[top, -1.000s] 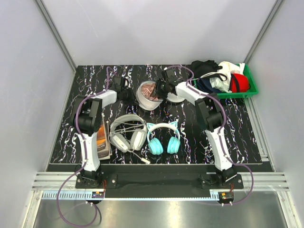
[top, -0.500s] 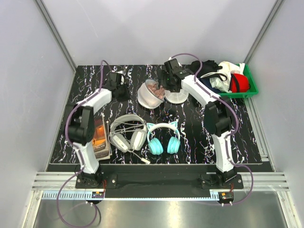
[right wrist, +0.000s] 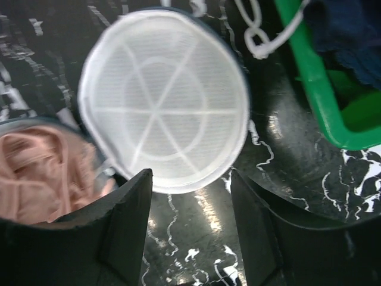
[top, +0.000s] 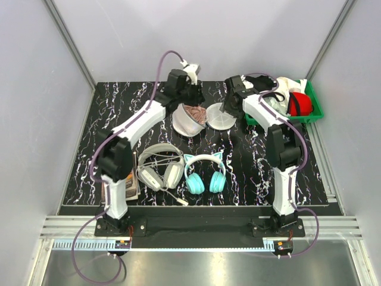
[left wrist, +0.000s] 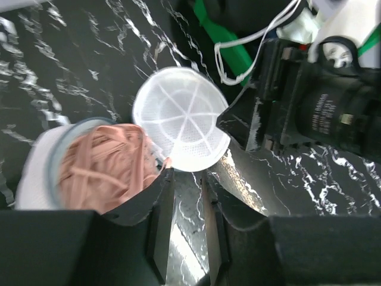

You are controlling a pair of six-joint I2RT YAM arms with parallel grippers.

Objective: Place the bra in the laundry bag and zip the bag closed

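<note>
From above, the laundry bag (top: pixel 178 124) sits at the far middle of the table (top: pixel 119 101), open like a clam. Its deeper side cradles the bundled bra (top: pixel 193 114), and its lid (top: pixel 220 117) lies flat just to the right. The left hand (top: pixel 186 98) hovers over the far rim and the right hand (top: pixel 229 106) hangs by the lid's right edge.

Through the left wrist, the left hand's fingers (left wrist: pixel 164 190) stand narrow with only table between them, poised where the two sides hinge. The bra looks soft and dusty pink, its thin straps looped loosely on top.

Through the right wrist, that hand is spread wide and empty above the lid's near rim. The lid is a springy white mesh disc with radial ribs.

Closing looks to be the job now. I'd press the straps below the rim, fold the lid squarely over, and pin one side while the other draws the zipper, so nothing snags.
</note>
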